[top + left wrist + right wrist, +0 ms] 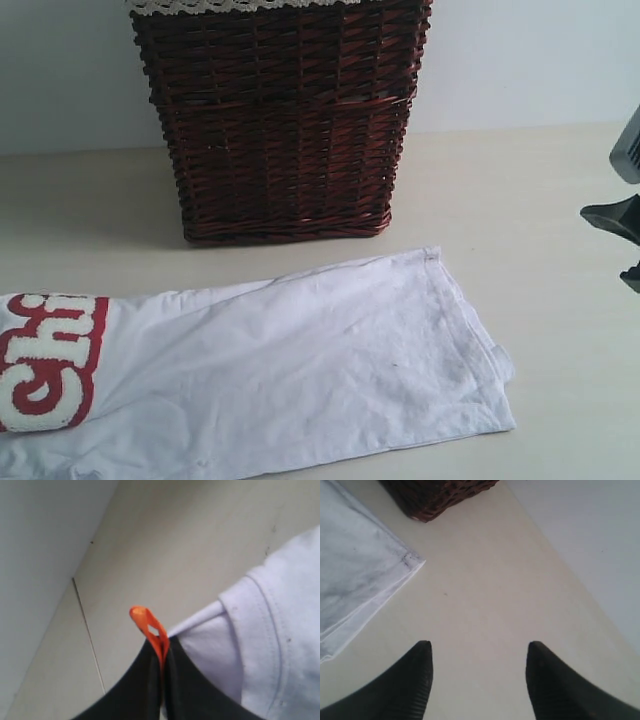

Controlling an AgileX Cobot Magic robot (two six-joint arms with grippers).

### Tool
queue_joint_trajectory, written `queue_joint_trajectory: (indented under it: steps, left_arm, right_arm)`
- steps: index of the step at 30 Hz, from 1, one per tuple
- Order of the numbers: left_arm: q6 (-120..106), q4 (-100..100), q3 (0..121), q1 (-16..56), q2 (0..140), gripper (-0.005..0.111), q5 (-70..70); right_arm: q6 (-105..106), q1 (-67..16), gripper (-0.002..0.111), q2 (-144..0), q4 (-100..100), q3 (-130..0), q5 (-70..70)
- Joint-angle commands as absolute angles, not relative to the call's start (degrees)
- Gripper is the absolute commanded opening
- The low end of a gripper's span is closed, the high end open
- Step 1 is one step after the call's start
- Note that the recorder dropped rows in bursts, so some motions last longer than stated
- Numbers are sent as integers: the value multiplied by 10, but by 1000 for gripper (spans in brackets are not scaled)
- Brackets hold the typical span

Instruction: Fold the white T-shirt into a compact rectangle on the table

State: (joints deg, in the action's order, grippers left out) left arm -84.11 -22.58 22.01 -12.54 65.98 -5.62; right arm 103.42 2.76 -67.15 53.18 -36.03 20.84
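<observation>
The white T-shirt (300, 370) lies on the table (520, 200) as a long folded band, its red patch with white letters (50, 360) at the left edge. My left gripper (162, 647) is shut on the shirt's small orange tag (140, 614), with white shirt fabric (280, 630) right beside the jaws; this gripper is out of the exterior view. My right gripper (479, 647) stands open over bare table (485, 595), clear of the shirt's hem corner (410, 560). In the exterior view it (622, 247) shows at the right edge.
A dark wicker basket (280, 120) with cream lace trim stands at the back, just behind the shirt; its corner (440, 495) shows in the right wrist view. A pale wall (520, 60) closes the table's far side.
</observation>
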Motion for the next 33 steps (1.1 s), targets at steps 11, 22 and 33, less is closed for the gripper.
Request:
queue_joint_trajectory:
  steps: [11, 22, 33]
  left_arm:
    - [-838, -218, 224, -126, 653, 32, -14]
    - [-812, -248, 226, -126, 632, 96, -111]
    - [-643, -320, 226, -126, 406, 2, 85]
  right_arm:
    - [1031, 30, 54, -655, 545, -364, 248]
    - [1031, 30, 54, -663, 575, -364, 335]
    - [1193, 30, 1, -715, 674, -364, 321]
